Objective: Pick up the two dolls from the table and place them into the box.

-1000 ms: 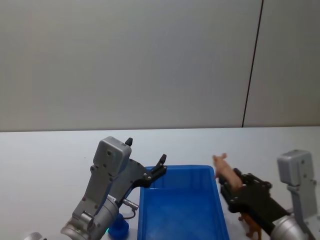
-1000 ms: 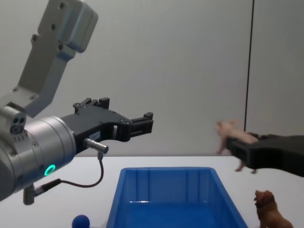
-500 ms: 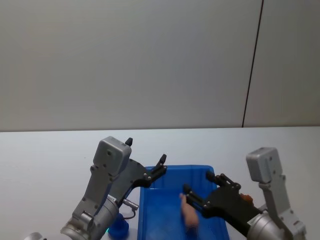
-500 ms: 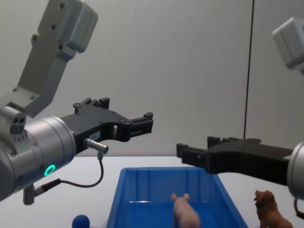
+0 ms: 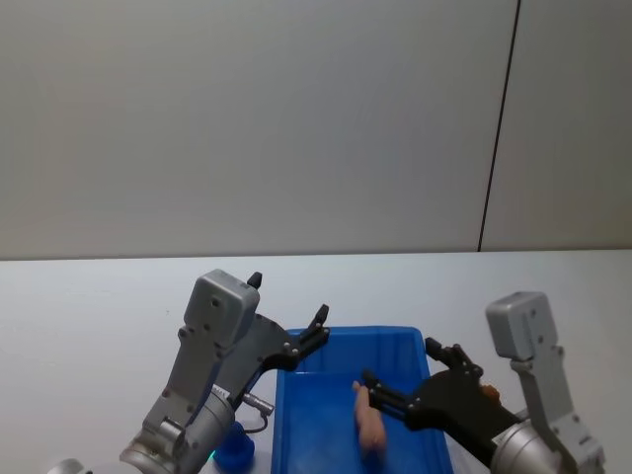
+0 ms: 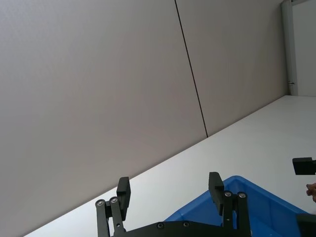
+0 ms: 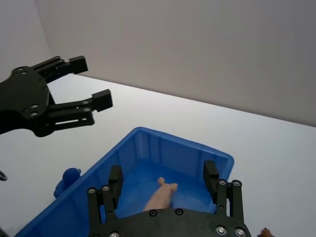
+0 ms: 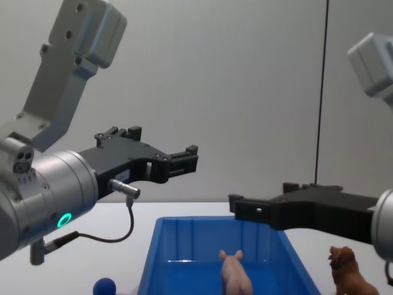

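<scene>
— While the right tool (image 7: 162, 169) hangs over the box (image 8: 184, 243), how do its fingers stand?

— Spread wide apart, with nothing between them; the arm reaches in from the right, and the tool sits above the open top of the blue bin, clear of its rim.

— And where is the pale pink pig (image 8: 236, 276)?

— Down on the floor of the box, about midway between the side walls; it rests below the right tool's fingers and apart from them.

— The other doll?

— The reddish-brown lion (image 8: 347, 273) stands upright on the tabletop (image 5: 99, 296), just beside the box's right wall and outside it.

— What of the other arm?

— The left tool (image 6: 169, 181) is held in the air near the box's far left corner; its fingers are apart too, and empty; a small blue figure (image 8: 104, 286) sits on the tabletop beside the box's left wall, beneath that arm.
</scene>
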